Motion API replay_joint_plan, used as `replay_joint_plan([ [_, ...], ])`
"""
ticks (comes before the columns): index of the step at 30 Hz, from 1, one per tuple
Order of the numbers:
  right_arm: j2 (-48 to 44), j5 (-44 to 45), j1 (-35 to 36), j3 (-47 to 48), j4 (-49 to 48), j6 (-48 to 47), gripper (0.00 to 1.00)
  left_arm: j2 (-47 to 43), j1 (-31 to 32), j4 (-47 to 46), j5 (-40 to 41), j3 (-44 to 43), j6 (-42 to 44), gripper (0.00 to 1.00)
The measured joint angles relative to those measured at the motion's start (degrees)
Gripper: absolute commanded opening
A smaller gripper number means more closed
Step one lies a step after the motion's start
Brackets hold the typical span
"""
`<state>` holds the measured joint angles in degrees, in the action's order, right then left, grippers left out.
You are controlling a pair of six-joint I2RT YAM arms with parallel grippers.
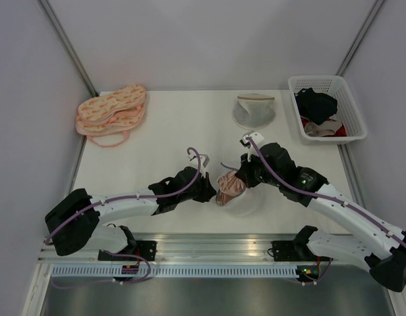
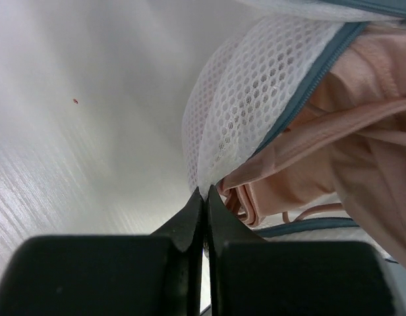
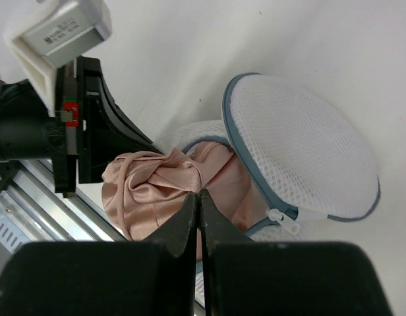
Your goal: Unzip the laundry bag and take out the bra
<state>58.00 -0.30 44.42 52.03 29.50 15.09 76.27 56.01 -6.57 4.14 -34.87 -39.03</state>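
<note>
The white counter [image 1: 170, 131] is closed in by pale walls on the left, right and far sides, and a metal rail [image 1: 209, 247] runs along its near edge. A white slatted basket [image 1: 314, 79] holding dark clothing sits in the far right corner. A stack of peach patterned bras [image 1: 112, 112] lies in the far left corner, and a greyish round mesh bag [image 1: 254, 110] rests between them, nearer the basket. All three are well apart from the work, with open counter in between.

The laundry bag [image 1: 248, 203] lies close to the near edge, between the two arms. Its zipper is undone and its round mesh flap is lifted open. The pale pink bra [image 1: 230, 186] bulges out of the opening on the left arm's side, still partly inside the bag.

The left end effector [image 2: 203, 197] is closed, pinching the bag's mesh edge beside the zipper. The right end effector [image 3: 198, 195] is clamped on a fold of the bra. The two end effectors sit just beside each other.
</note>
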Motion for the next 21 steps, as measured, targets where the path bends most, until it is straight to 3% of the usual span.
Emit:
replay_joint_plan([
  [15,-3.8,-33.4,-1.2,-3.8,-23.1,9.4,0.0,4.0,0.0,-1.4,0.3,0.0,0.0,0.02],
  [21,-5.7,-42.6,-1.6,-5.8,-31.3,13.9,0.0,4.6,0.0,-3.6,0.7,0.0,0.0,0.02],
])
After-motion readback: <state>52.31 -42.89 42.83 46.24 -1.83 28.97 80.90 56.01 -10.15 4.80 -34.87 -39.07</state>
